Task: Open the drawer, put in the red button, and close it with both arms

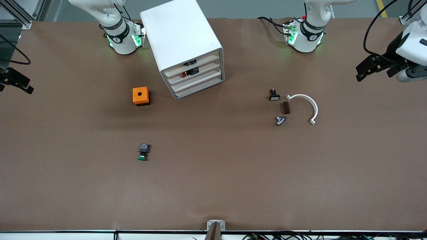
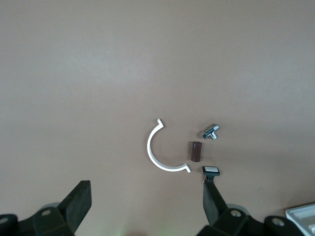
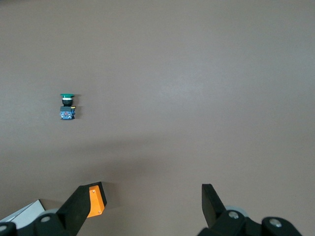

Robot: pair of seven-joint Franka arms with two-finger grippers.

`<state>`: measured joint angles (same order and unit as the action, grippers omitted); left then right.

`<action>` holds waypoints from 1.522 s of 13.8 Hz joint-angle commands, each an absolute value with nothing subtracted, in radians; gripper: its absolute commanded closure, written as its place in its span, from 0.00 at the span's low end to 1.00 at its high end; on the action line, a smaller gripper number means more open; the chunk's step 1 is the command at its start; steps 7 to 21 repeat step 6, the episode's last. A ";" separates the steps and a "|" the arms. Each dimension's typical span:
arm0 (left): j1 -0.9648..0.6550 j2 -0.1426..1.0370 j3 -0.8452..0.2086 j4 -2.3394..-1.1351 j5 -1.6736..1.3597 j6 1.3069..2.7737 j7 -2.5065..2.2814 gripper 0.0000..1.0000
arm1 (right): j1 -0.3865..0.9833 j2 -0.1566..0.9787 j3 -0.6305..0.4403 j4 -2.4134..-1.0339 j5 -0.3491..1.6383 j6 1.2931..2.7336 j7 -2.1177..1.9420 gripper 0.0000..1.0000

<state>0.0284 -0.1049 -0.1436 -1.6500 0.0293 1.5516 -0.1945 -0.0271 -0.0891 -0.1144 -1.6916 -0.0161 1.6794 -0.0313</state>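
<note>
Right gripper point(image 1: 15, 83): over the right arm's table end, fingers spread, empty.
Red button point(image 1: 184, 75): in the drawer point(image 1: 195, 71), second from top of the white cabinet point(image 1: 181, 43).
Left gripper point(image 1: 362, 71): over the left arm's end, spread, empty.

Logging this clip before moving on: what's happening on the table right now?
Nothing is being handled. The left gripper and the right gripper hang open and empty over their own ends of the table, both arms waiting. The white cabinet has all its drawers shut; something red and black shows in the second drawer. A green button, an orange box and small parts lie loose.
</note>
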 commanded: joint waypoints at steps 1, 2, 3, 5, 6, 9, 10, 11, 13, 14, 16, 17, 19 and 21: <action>0.043 -0.117 -0.146 -1.658 0.012 1.552 -0.114 0.00 | -0.045 -0.118 -0.100 -1.715 -0.018 1.674 -0.044 0.00; 0.044 -0.115 -0.144 -1.657 0.012 1.552 -0.101 0.00 | -0.043 -0.118 -0.098 -1.715 -0.020 1.677 -0.043 0.00; 0.046 -0.115 -0.144 -1.655 0.012 1.552 -0.101 0.00 | -0.043 -0.117 -0.098 -1.713 -0.020 1.677 -0.043 0.00; 0.046 -0.104 -0.143 -1.635 0.014 1.549 -0.106 0.00 | -0.044 -0.123 -0.098 -1.704 -0.020 1.667 -0.041 0.00; 0.045 -0.101 -0.144 -1.629 0.017 1.540 -0.106 0.00 | -0.046 -0.124 -0.098 -1.695 -0.020 1.657 -0.043 0.00; 0.045 -0.101 -0.144 -1.629 0.017 1.540 -0.106 0.00 | -0.046 -0.124 -0.098 -1.695 -0.020 1.657 -0.043 0.00; 0.045 -0.101 -0.144 -1.629 0.017 1.540 -0.106 0.00 | -0.046 -0.124 -0.098 -1.695 -0.020 1.657 -0.043 0.00; 0.045 -0.101 -0.144 -1.629 0.017 1.540 -0.106 0.00 | -0.046 -0.124 -0.098 -1.695 -0.020 1.657 -0.043 0.00; 0.045 -0.101 -0.144 -1.629 0.017 1.540 -0.106 0.00 | -0.046 -0.124 -0.098 -1.695 -0.020 1.657 -0.043 0.00; 0.045 -0.101 -0.144 -1.629 0.017 1.540 -0.106 0.00 | -0.046 -0.124 -0.098 -1.695 -0.020 1.657 -0.043 0.00; 0.045 -0.101 -0.144 -1.629 0.017 1.540 -0.106 0.00 | -0.046 -0.124 -0.098 -1.695 -0.020 1.657 -0.043 0.00; 0.045 -0.101 -0.144 -1.629 0.017 1.540 -0.106 0.00 | -0.046 -0.124 -0.098 -1.695 -0.020 1.657 -0.043 0.00; 0.045 -0.101 -0.144 -1.629 0.017 1.540 -0.106 0.00 | -0.046 -0.124 -0.098 -1.695 -0.020 1.657 -0.043 0.00; 0.045 -0.101 -0.144 -1.629 0.017 1.540 -0.106 0.00 | -0.046 -0.124 -0.098 -1.695 -0.020 1.657 -0.043 0.00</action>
